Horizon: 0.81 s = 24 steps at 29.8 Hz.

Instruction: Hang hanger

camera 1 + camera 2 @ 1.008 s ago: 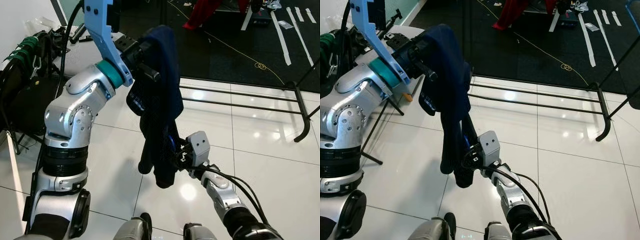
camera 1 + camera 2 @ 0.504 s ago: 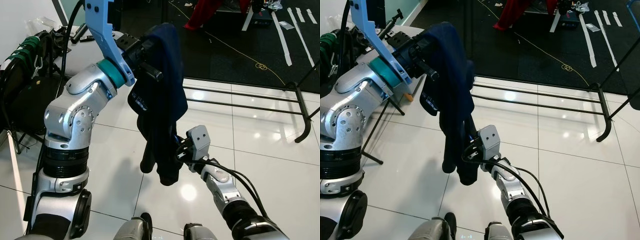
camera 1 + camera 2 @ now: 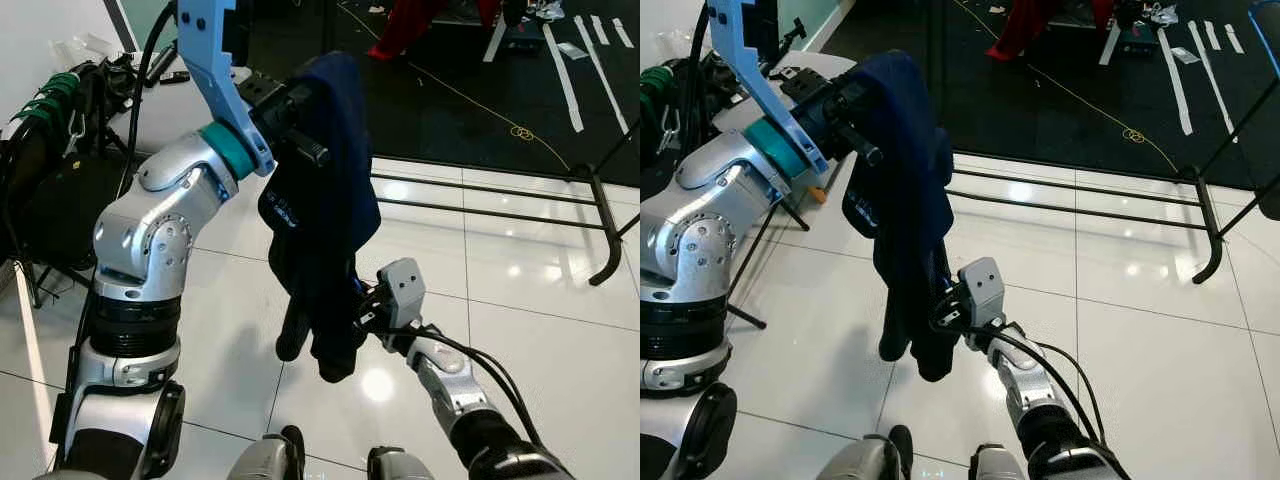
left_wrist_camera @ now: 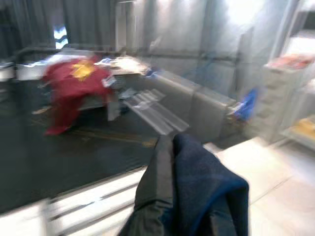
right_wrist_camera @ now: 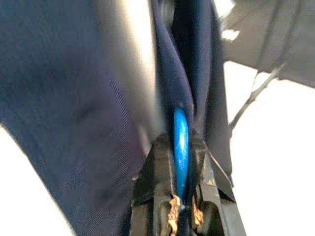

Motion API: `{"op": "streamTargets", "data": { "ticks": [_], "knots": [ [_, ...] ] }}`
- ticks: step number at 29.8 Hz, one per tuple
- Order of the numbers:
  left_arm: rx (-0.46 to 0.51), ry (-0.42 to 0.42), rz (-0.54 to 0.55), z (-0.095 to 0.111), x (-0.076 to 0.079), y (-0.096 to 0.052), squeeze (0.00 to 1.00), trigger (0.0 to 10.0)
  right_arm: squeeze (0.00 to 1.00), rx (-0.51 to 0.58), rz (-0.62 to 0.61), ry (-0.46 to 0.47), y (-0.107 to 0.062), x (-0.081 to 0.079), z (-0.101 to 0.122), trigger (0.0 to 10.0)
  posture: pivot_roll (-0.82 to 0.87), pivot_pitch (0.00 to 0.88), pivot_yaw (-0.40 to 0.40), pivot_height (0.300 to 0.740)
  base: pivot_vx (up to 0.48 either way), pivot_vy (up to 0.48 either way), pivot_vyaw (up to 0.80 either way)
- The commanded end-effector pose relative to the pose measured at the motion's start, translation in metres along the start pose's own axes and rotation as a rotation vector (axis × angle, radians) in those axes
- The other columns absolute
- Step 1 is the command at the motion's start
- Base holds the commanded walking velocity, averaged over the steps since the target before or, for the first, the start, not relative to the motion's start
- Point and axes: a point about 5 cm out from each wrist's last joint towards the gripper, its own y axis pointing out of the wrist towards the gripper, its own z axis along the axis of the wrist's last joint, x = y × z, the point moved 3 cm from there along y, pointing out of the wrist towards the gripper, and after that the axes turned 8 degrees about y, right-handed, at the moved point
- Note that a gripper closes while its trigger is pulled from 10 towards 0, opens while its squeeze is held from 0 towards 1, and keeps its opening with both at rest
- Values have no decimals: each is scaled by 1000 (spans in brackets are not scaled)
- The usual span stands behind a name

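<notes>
A navy garment (image 3: 325,200) hangs from my raised left gripper (image 3: 300,110), which is shut on its top; the cloth drapes over the fingers and hides most of them. The left wrist view has the same navy cloth (image 4: 202,191) bunched beside one dark finger (image 4: 155,182). My right gripper (image 3: 355,310) reaches into the lower folds from the right. Its wrist view shows it shut on a thin blue hanger (image 5: 180,147) that runs up between the layers of cloth. The rest of the hanger is hidden inside the garment.
A black clothes rack base (image 3: 500,195) lies across the white tile floor behind the garment, its upright (image 3: 610,230) at the right. Dark carpet with a red cloth (image 3: 405,25) lies beyond. Black stands and green-tipped gear (image 3: 45,105) crowd the left side.
My left arm has stayed nearly in place with the garment, which swung a little. My right gripper stays shut on the hanger, shifted slightly right.
</notes>
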Motion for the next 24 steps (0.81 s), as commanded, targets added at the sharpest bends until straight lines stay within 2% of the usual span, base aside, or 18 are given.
{"op": "streamTargets", "data": {
  "ticks": [1,3,7,11,16,20,21,24],
  "knots": [
    [-79,50,77,-20,-11,-4,0,0,0,78,-23,-4,-1,2,15,0,9,145,115,740,0,0,0],
    [-122,74,127,-30,-19,-7,0,0,0,112,-46,-19,-4,3,22,0,4,147,119,740,0,0,0],
    [-168,115,146,-41,-24,-11,0,0,0,164,-78,-55,-9,5,33,0,-2,149,124,740,0,0,0],
    [-188,119,160,-45,-25,-13,0,0,0,184,-78,-75,-11,3,38,0,-3,149,125,740,0,0,0],
    [-236,126,272,-58,-40,-16,0,0,0,174,-91,-82,-16,-4,37,0,-4,150,124,740,0,0,0],
    [-269,89,343,-65,-50,-21,0,0,0,208,-119,-117,-21,-6,39,0,-3,149,121,740,0,0,0],
    [-289,71,374,-69,-54,-23,0,0,0,243,-109,-173,-23,-10,45,0,-4,150,123,740,0,0,0],
    [-293,67,381,-70,-55,-24,0,0,0,251,-105,-187,-24,-11,46,0,-4,150,123,740,0,0,0]
  ]
}}
